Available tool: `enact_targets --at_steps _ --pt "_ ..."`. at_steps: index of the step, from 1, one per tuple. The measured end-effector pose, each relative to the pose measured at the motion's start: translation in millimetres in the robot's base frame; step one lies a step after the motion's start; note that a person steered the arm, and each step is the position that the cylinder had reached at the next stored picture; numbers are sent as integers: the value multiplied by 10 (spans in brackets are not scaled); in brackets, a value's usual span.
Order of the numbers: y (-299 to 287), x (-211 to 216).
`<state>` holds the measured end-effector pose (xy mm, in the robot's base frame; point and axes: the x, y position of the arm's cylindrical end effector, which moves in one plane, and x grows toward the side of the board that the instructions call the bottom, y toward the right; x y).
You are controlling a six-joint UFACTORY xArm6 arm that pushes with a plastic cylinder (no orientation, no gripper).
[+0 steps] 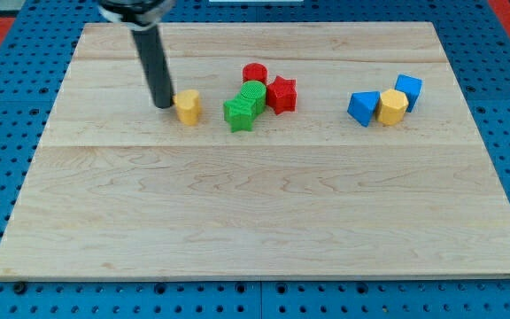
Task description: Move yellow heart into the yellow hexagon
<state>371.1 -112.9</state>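
My rod: nearly upright, my tip [164,105] touching the yellow heart [188,107] on its left side. No claw fitted; nothing held. Yellow hexagon [391,107]: well apart at the view's right, between a blue triangle [362,108] and blue cube [408,89].
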Motion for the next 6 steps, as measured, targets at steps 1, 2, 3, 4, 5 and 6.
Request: enact_targets --at_steps 1,2,3,4,5,6 --pt "139 -408" --pt "308 -65" --pt "13 815" --pt "37 878" --pt "-84 466" --pt "263 417"
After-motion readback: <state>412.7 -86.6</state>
